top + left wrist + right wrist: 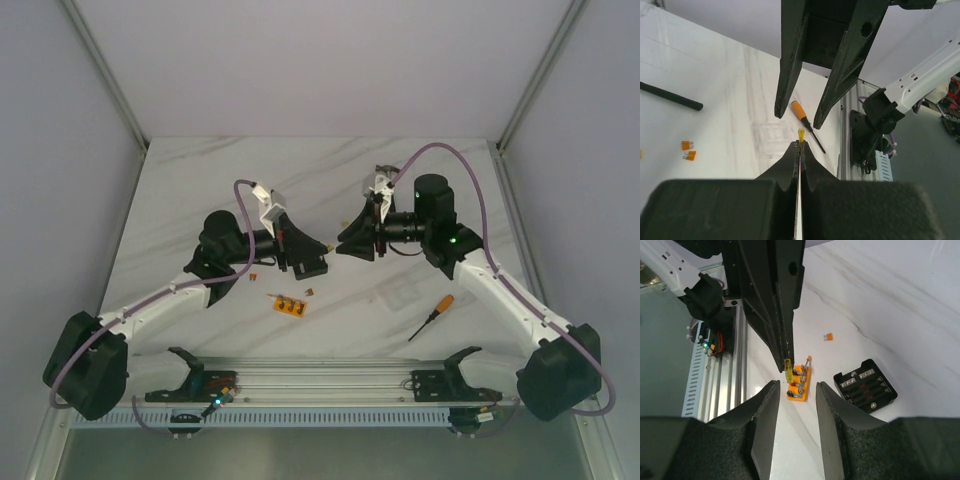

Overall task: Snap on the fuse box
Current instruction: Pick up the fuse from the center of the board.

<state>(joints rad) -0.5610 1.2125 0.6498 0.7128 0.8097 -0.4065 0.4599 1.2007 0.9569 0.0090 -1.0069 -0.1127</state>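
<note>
**Fuse box lies flat, slots facing up**

The fuse box (866, 385) is a small, black, square plastic box. It rests flat on the white marbled surface (900, 315) with its top face up. In the right wrist view it sits turned corner-on. The top face shows parallel rows of slots with small red marks inside. Pale metal clips line one edge, and a small round screw head sits near the nearest corner. Nothing touches it.
</note>
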